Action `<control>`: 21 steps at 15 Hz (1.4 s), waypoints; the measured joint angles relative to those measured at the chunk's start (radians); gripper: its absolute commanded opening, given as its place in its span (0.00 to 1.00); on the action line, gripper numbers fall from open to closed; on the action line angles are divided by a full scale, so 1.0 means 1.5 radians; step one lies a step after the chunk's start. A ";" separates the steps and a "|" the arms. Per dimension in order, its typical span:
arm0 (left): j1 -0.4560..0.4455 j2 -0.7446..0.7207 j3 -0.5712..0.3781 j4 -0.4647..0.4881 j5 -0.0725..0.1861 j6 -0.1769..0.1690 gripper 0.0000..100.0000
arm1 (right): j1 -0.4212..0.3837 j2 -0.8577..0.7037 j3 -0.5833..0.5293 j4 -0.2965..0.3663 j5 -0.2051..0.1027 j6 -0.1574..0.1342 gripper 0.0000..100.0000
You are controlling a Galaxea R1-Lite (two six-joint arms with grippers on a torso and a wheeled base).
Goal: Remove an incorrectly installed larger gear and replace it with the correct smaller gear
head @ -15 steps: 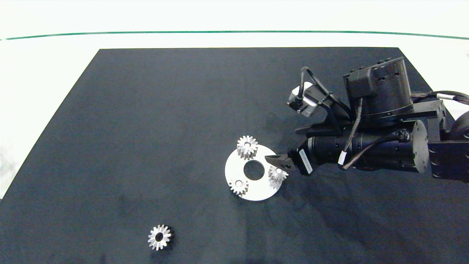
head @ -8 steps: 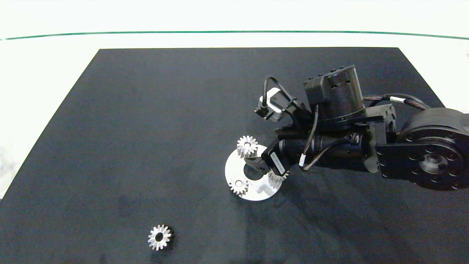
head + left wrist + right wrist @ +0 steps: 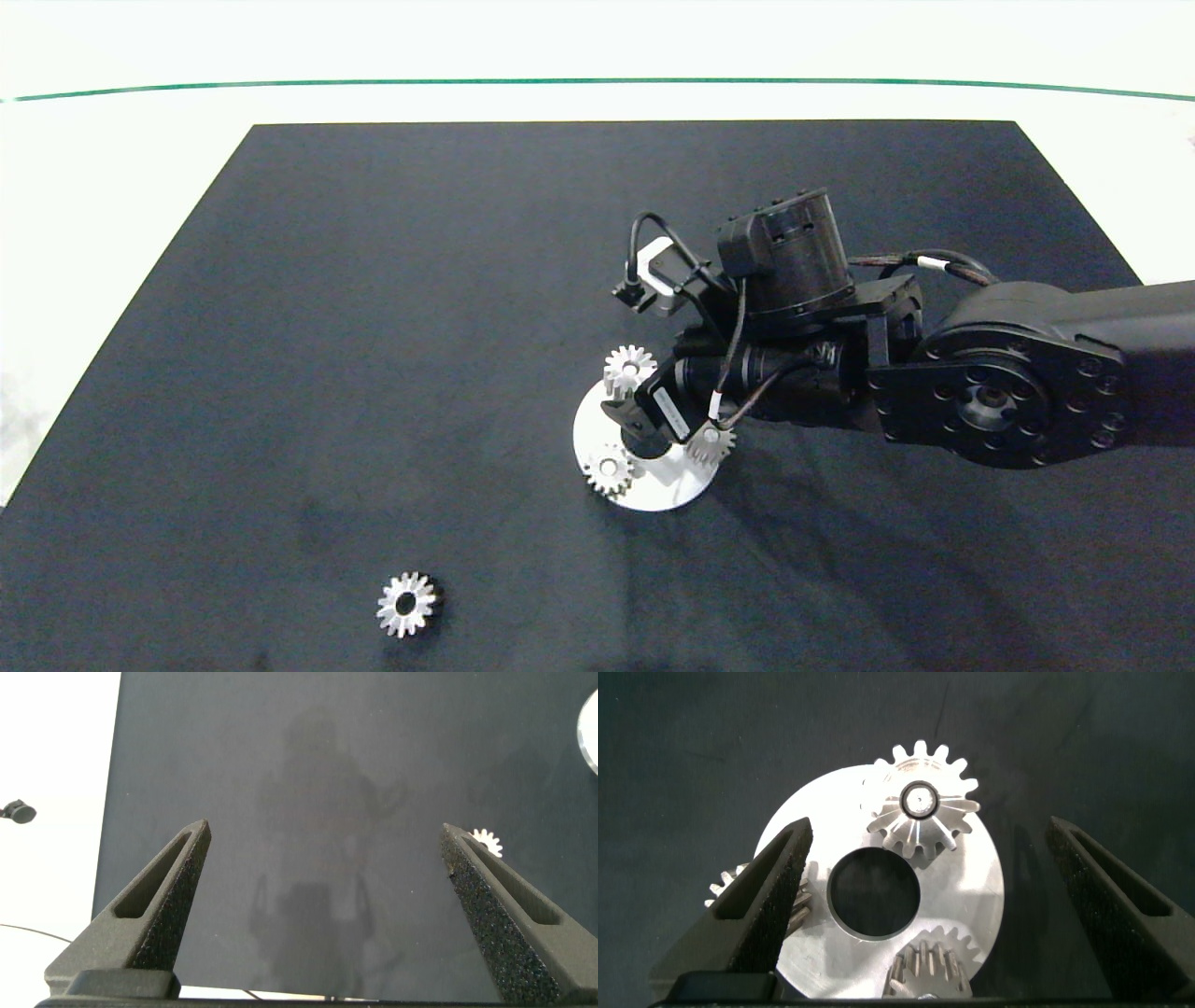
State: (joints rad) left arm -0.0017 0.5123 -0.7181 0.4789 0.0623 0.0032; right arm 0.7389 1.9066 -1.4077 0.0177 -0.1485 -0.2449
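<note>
Black matting carries the disc; the right gripper hovers over it, the smaller gear well apart. The left gripper is spread, idle. The right gripper is spread around the larger gear; neighbours could be clipped.

Right pincer is straddling the disc; three mounted gears are crowding it, apparently untouched; surrounding worktop is lying open.

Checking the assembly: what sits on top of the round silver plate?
Three silver gears sit on the plate: the larger gear and two smaller ones, one partly covered by the right gripper.
</note>
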 measured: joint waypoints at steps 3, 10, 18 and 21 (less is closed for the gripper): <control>0.000 -0.001 0.000 0.000 0.002 0.000 1.00 | -0.002 0.012 -0.003 -0.009 -0.005 0.000 1.00; 0.000 -0.006 0.000 0.000 0.003 0.000 1.00 | -0.004 0.035 -0.014 -0.022 -0.019 0.003 1.00; 0.000 -0.007 0.000 0.000 0.003 0.000 1.00 | -0.004 0.045 -0.028 -0.022 -0.019 0.010 0.84; 0.000 -0.007 0.001 0.000 0.003 0.000 1.00 | -0.004 0.050 -0.028 -0.023 -0.019 0.022 0.78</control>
State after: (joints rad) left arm -0.0017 0.5021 -0.7172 0.4789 0.0668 0.0028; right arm 0.7330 1.9819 -1.4498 -0.0162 -0.1768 -0.2121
